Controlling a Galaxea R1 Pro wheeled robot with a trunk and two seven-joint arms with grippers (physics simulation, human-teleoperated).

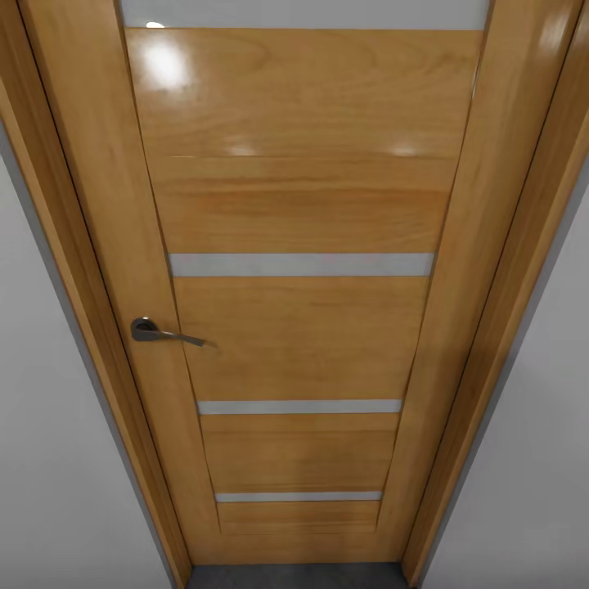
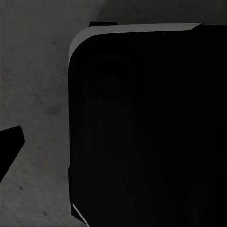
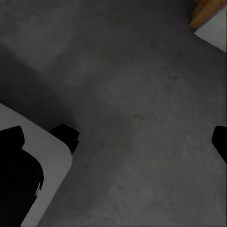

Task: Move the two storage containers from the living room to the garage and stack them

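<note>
A closed wooden door with frosted strips and a grey lever handle at its left stands close ahead, above dark concrete floor; whether either gripper is wide or narrow cannot be told

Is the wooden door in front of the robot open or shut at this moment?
Shut. In the head view the wooden door sits flush within its frame, with no gap along either edge, and its lever handle lies level.
</note>
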